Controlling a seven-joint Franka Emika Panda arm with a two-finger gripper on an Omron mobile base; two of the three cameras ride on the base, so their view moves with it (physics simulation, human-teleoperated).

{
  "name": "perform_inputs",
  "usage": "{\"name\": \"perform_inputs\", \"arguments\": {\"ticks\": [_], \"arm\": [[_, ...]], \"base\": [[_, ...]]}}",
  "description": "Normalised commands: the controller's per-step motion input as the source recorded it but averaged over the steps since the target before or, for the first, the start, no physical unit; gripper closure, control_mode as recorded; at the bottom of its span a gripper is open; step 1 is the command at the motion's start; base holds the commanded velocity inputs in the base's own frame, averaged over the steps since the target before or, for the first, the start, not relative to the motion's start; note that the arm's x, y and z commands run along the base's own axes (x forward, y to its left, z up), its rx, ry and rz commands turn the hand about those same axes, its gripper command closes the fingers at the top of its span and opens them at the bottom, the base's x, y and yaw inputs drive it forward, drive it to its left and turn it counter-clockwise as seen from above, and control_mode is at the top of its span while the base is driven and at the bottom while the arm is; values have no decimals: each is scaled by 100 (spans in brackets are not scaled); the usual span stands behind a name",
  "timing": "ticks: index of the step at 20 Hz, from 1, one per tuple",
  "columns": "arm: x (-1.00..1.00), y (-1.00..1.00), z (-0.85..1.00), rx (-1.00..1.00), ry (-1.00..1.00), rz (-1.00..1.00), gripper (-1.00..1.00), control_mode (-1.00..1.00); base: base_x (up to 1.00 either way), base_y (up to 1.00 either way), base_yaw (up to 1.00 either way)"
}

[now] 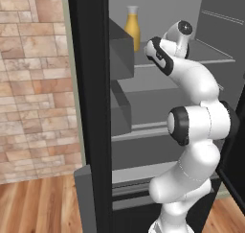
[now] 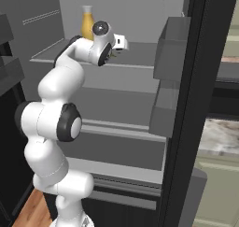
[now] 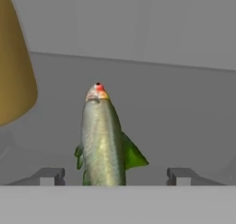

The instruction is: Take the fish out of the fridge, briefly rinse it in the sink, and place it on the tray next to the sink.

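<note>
Fish (image 3: 102, 138) and yellow bottle (image 1: 133, 27) on fridge (image 1: 91, 107) shelf.

Smooth, faintly glossy olive-green skin on the fish (image 3: 102, 138), with a yellowish sheen along the back and a small red spot at the tip. Matt grey, plastic-looking walls and shelves inside the fridge (image 1: 158, 90), framed in glossy black. Left of the fish, a smooth yellow bottle (image 3: 14, 66) with a soft shine. Outside the fridge, rough tan brick wall (image 1: 31, 83) and satin-finished wooden floor (image 1: 38, 205). Speckled stone-like counter (image 2: 219, 135) beyond the fridge door.
</note>
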Motion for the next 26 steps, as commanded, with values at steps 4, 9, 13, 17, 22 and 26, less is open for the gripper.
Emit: {"name": "perform_inputs", "arguments": {"ticks": [4, 9, 13, 17, 22, 26], "arm": [[5, 0, -8, -2, 0, 0, 100, -100], [-9, 0, 0, 0, 0, 0, 100, -100], [-55, 4, 0, 0, 0, 0, 100, -100], [-100, 14, 21, 8, 0, 0, 100, -100], [-100, 22, 42, 12, 1, 0, 100, -100], [-100, 23, 27, 8, 0, 0, 100, -100]], "base": [[0, 0, 0], [0, 0, 0], [0, 0, 0], [0, 0, 0], [0, 0, 0], [0, 0, 0]]}}
